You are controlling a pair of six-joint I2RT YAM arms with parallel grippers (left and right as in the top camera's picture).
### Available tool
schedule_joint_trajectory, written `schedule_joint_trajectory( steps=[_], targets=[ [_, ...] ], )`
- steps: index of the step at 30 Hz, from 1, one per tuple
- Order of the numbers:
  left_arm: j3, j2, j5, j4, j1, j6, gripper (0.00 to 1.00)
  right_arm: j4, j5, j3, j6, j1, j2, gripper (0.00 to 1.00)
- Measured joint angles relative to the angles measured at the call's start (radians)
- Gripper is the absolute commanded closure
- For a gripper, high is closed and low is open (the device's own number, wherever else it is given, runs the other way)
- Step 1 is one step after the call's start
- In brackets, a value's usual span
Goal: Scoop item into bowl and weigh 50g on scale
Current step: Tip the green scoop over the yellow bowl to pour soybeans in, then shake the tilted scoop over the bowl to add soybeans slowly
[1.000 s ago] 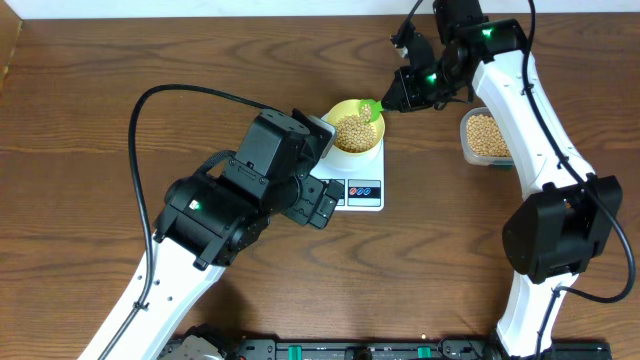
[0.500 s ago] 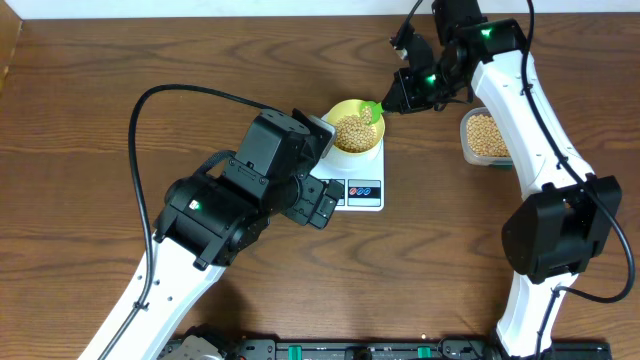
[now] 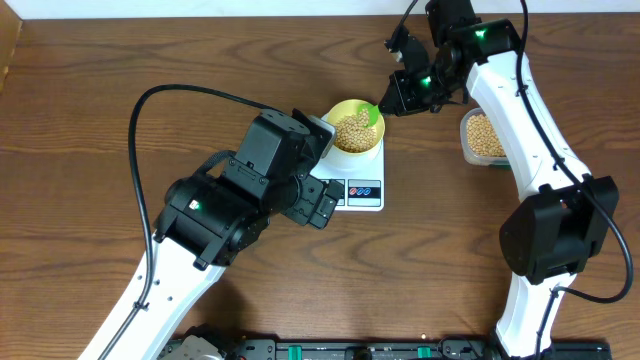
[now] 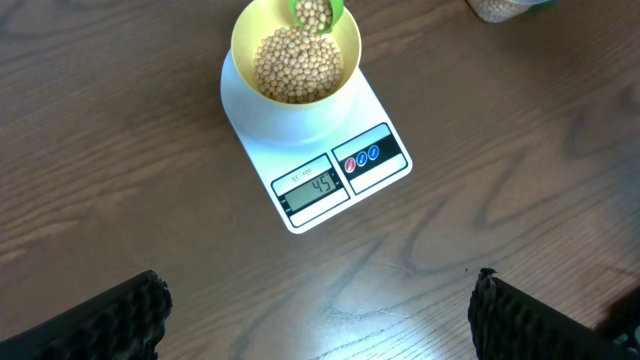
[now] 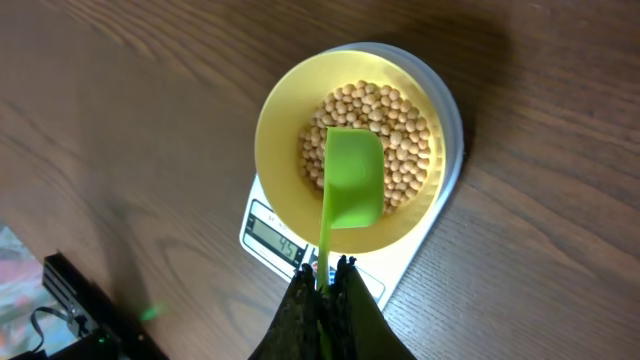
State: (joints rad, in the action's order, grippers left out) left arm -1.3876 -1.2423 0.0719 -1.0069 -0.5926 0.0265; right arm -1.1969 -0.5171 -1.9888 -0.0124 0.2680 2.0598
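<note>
Right wrist view: right gripper (image 5: 325, 288) is clamping the scoop (image 5: 352, 180) over the bowl (image 5: 272, 130) on the scale (image 5: 452, 110), likely topping up beans (image 5: 405, 130); left gripper (image 4: 318, 315) is hovering, jaws apart, probably watching the display (image 4: 312, 187).

Left arm (image 3: 215, 205) angled inward, jaws wide apart and empty, right arm (image 3: 520, 110) reaching forward, jaws pinched shut on green scoop (image 5: 352, 180) just ahead of them

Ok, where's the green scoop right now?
In the overhead view the green scoop is right of centre near the table's back, held by the shut right gripper, its head over the yellow bowl's right rim on the scale.
</note>
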Motion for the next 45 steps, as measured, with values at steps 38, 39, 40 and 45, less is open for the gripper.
schedule_joint_trajectory(
  steps=[38,39,40,45],
  targets=[
    [0.0,0.0,0.0,0.0,0.0,0.0,0.02,-0.042,0.059,-0.058,-0.025,0.026,-0.003,0.99],
    [0.0,0.0,0.0,0.0,0.0,0.0,0.02,-0.042,0.059,-0.058,-0.025,0.026,-0.003,0.99],
    [0.0,0.0,0.0,0.0,0.0,0.0,0.02,-0.042,0.059,-0.058,-0.025,0.026,-0.003,0.99],
    [0.0,0.0,0.0,0.0,0.0,0.0,0.02,-0.041,0.059,-0.058,-0.025,0.026,-0.003,0.99]
  ],
)
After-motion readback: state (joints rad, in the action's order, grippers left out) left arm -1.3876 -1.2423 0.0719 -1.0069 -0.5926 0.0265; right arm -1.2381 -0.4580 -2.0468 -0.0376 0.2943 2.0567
